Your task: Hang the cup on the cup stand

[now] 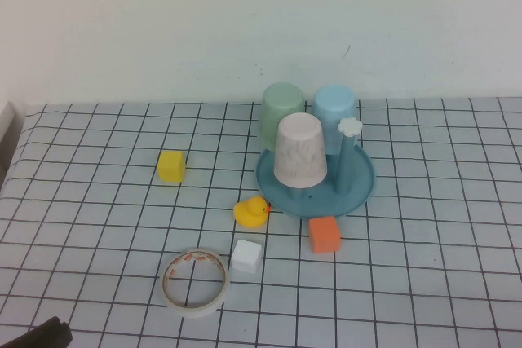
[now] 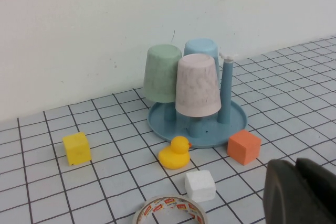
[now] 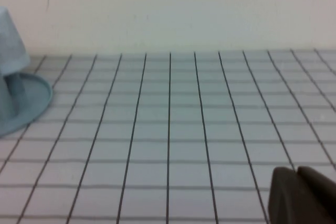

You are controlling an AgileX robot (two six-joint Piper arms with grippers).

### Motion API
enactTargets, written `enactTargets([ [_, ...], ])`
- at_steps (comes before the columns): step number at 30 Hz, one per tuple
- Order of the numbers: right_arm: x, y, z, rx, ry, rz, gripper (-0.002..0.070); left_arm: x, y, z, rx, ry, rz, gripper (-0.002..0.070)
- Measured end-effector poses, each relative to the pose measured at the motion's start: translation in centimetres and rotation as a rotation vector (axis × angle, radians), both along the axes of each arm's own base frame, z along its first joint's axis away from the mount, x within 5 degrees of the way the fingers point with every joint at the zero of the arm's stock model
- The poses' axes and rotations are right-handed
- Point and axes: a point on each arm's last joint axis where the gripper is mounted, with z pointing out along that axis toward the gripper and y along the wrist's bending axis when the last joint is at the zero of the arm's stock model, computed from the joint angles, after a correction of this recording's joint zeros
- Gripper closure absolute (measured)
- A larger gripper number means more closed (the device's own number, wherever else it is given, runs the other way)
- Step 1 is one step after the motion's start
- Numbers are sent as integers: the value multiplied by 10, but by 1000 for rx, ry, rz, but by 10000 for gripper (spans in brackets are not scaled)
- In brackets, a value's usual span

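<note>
The pale pink cup (image 1: pixel 299 151) hangs upside down on a peg at the front of the blue cup stand (image 1: pixel 359 187), in the middle of the table. It also shows in the left wrist view (image 2: pixel 197 84), on the stand (image 2: pixel 157 124). One free peg with a white flower knob (image 1: pixel 350 126) stands at its right. My left gripper (image 2: pixel 296 165) is shut and empty, high over the table's near left, far from the stand. My right gripper (image 3: pixel 295 172) is shut and empty, over bare grid to the right of the stand's rim (image 3: pixel 37 100).
A pale green cup (image 1: pixel 282 112) and a light blue cup (image 1: pixel 335 112) hang on the back pegs. Around the stand lie a yellow cube (image 1: pixel 171 166), a rubber duck (image 1: pixel 251 212), an orange cube (image 1: pixel 324 235), a white cube (image 1: pixel 245 256) and a tape roll (image 1: pixel 195 280).
</note>
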Motion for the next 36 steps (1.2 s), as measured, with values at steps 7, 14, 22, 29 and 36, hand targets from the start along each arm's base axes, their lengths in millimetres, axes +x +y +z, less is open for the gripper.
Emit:
enactTargets([
  [7, -2, 0, -8, 10, 94, 4, 675, 0, 0, 0, 0, 0, 0, 675],
  [14, -3, 2, -9, 32, 114, 31, 676, 0, 0, 0, 0, 0, 0, 676],
  [22, -3, 1, -9, 13, 121, 27, 676, 0, 0, 0, 0, 0, 0, 676],
  [29, -3, 1, -9, 11, 121, 27, 676, 0, 0, 0, 0, 0, 0, 676],
  [36, -3, 1, -9, 12, 123, 27, 676, 0, 0, 0, 0, 0, 0, 676],
])
